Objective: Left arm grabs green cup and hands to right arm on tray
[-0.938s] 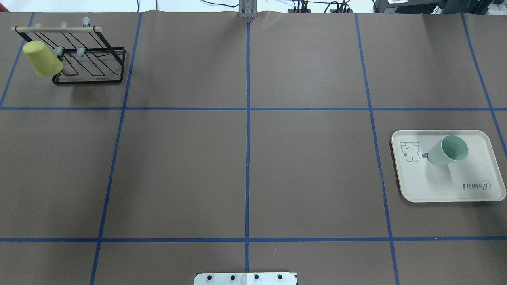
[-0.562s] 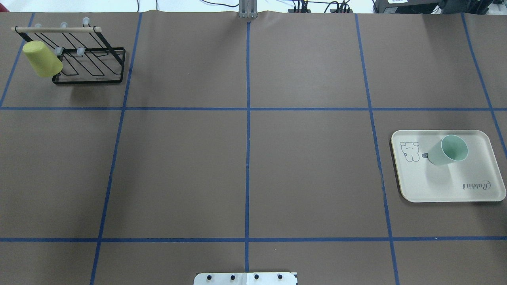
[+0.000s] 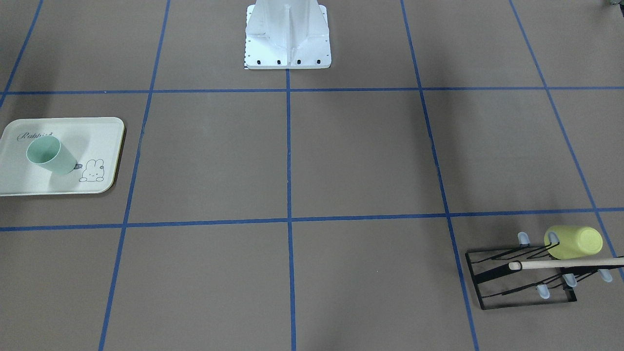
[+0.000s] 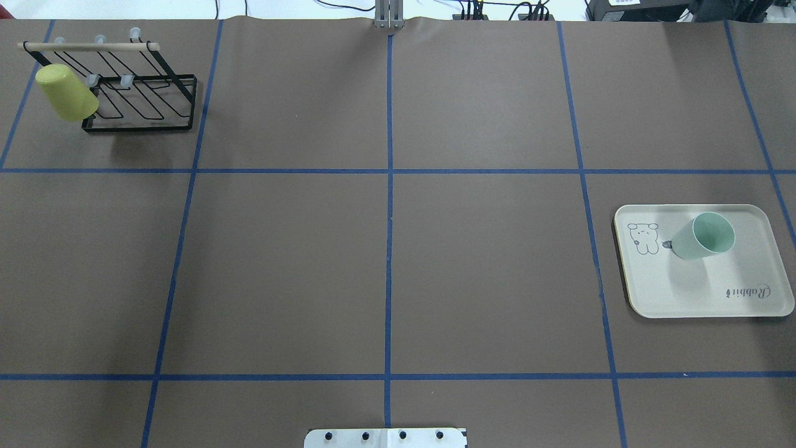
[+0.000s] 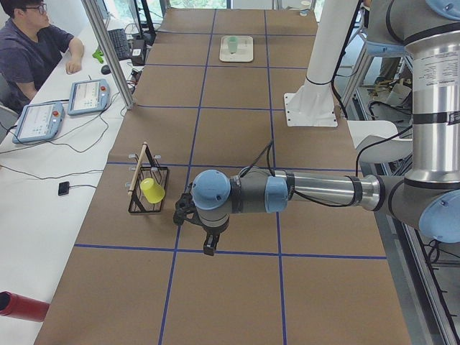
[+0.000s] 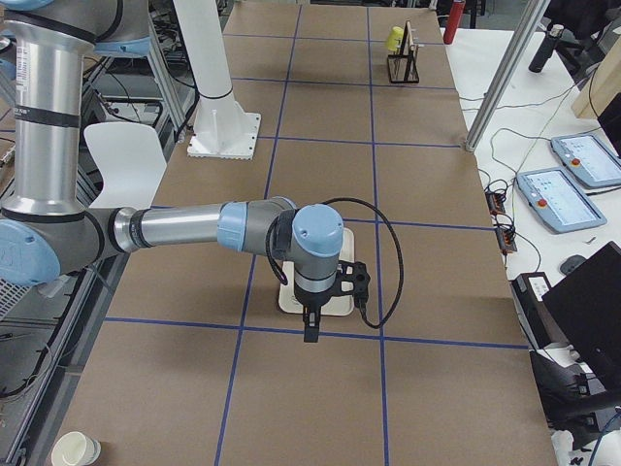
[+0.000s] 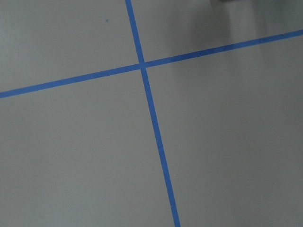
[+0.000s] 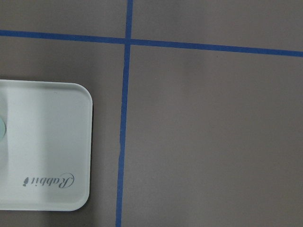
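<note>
Front-facing view: small mint-green plastic tumbler point(image 3: 48, 155) stands mouth-up on cream rectangular plastic tray point(image 3: 105, 130), left edge of frame. Lower right: yellow-green plastic cup point(image 3: 575, 242) hung on black wire rack point(image 3: 492, 273). No arm in frame.

Overhead: tray mid-right, rack upper left, well apart.

Left side view: left gripper point(image 5: 208, 246) hangs centre frame, near rack; finger spread cannot tell. Risk: nearest cup is wrong one, may be grabbed by mistake.

Right side view: right gripper point(image 6: 310, 330) on near side of tray, tumbler hidden behind wrist; spread cannot tell. Risk: descent clips tumbler, tips it.

Left wrist view: only taped table, no tumbler. Right wrist view: tray corner, left edge.
</note>
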